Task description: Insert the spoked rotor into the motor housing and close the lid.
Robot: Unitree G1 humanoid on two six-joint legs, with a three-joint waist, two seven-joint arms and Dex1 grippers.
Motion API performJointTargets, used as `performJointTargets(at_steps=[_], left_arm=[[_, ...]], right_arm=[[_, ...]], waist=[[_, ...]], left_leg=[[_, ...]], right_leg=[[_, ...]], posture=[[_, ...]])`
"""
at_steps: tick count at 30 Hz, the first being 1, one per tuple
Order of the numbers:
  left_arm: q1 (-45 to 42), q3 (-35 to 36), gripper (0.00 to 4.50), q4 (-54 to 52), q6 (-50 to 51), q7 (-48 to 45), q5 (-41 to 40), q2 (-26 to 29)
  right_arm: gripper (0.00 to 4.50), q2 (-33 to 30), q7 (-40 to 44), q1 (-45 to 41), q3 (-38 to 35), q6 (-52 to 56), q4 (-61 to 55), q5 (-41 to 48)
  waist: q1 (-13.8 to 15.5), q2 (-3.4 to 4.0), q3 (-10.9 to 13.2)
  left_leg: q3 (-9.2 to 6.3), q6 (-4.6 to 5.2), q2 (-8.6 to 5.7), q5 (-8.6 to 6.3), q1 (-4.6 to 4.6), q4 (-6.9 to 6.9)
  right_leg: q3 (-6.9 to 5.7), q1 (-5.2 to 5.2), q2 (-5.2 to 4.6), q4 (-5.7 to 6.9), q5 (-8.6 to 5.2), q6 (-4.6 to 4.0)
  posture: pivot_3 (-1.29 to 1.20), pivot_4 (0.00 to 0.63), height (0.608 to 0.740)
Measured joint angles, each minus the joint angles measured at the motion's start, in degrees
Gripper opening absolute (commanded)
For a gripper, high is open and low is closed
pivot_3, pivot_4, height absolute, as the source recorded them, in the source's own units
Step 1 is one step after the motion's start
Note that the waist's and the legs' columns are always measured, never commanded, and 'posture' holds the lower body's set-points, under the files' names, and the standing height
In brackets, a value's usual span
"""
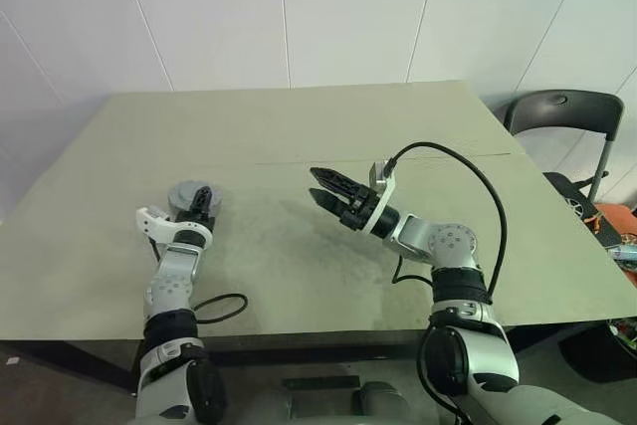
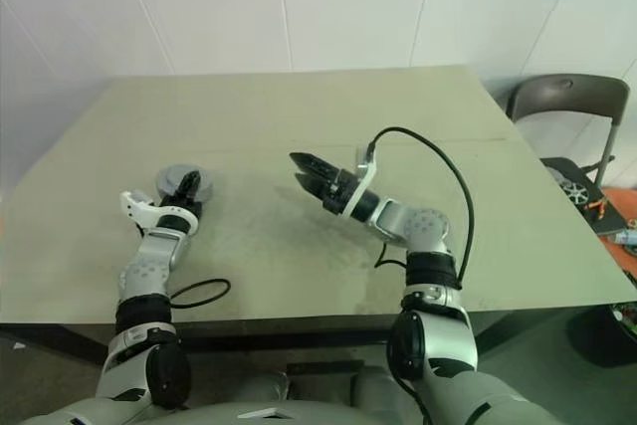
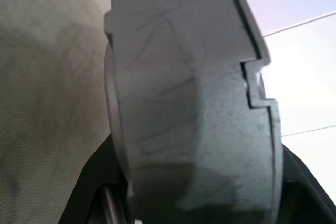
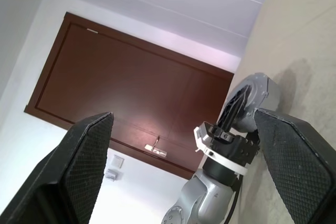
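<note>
- Landmark: the table [image 1: 299, 146], a pale olive-grey top; all positions below are referenced to it.
- Left gripper [image 1: 199, 200]: located over the table's left part, about midway between the near and far edges. Its two black fingers clamp a grey round part [image 1: 185, 196] between them, one finger on each flat face.
- Grey round part: a thick, light grey metal disc with a stepped notch in its rim, as seen in the left wrist view [image 3: 194, 119]. It is held roughly flat, low over the table surface. Whether it touches the surface cannot be told. It matches the lid or the closed housing; which of the two cannot be told. No spoked rotor or copper windings can be made out on it.
- In the right wrist view the same part [image 4: 252, 98] appears between the left gripper's fingers [image 4: 237, 109], beside the table top.
- Black cable [image 1: 221, 308]: lies looped on the table at the near edge, beside the left forearm.
- Right gripper [image 1: 326, 189]: positioned above the table's middle, clear of the surface, pointing toward the table's left side. Its jaws are spread wide with nothing between them.
- Folding chair [image 1: 562, 126]: dark, standing past the table's right far corner.
</note>
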Motion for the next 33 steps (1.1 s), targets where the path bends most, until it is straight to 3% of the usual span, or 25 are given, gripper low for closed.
performJointTargets(at_steps=[12,19,24,29,33], left_arm=[[-1.7,1.3,2.29,3.4,-1.8,1.9,1.3,0.6],[-3.0,1.8,4.44,4.1,-3.5,3.6,1.7,0.6],[-3.8,1.7,4.48,4.7,-6.5,6.4,3.1,0.7],[-3.4,-1.0,4.48,6.6,-16.3,13.4,14.1,3.5],[-1.4,-1.1,4.48,6.8,-19.7,18.7,20.4,6.7]], right_arm=[[4.44,-0.1,0.4,0.3,0.4,0.0,-0.4,0.0],[4.49,-0.1,0.5,0.3,0.5,-0.1,-0.4,0.0],[4.49,-0.1,0.6,0.3,0.6,-0.2,-0.4,0.0],[4.49,-1.1,2.3,0.3,2.0,-1.2,-0.5,-0.3],[4.49,-4.2,4.0,0.0,2.6,-4.4,-0.4,-2.3]], waist=[[-0.2,-0.01,0.0],[-0.2,-0.01,0.0],[-0.7,0.00,0.0],[-3.3,0.02,-0.1],[-3.3,0.02,-0.1]], left_leg=[[-0.01,0.00,0.01,0.00,0.02,-0.01],[0.00,-0.01,0.02,0.01,0.18,0.00],[0.01,-0.04,0.15,0.02,0.34,0.03],[0.07,-0.05,0.27,0.02,0.51,-0.09],[0.01,-0.05,0.34,0.02,0.29,-0.10]], right_leg=[[0.02,-0.01,0.00,0.02,0.01,0.01],[0.03,0.08,0.02,0.10,0.01,0.01],[0.02,0.20,0.23,0.11,0.06,-0.07],[0.05,0.18,0.35,0.13,0.09,-0.09],[0.03,-0.04,0.43,0.15,0.20,-0.27]], posture=[[0.00,0.000,0.740],[0.00,0.000,0.740],[0.00,0.000,0.740],[0.00,0.000,0.740],[0.00,0.000,0.740]])
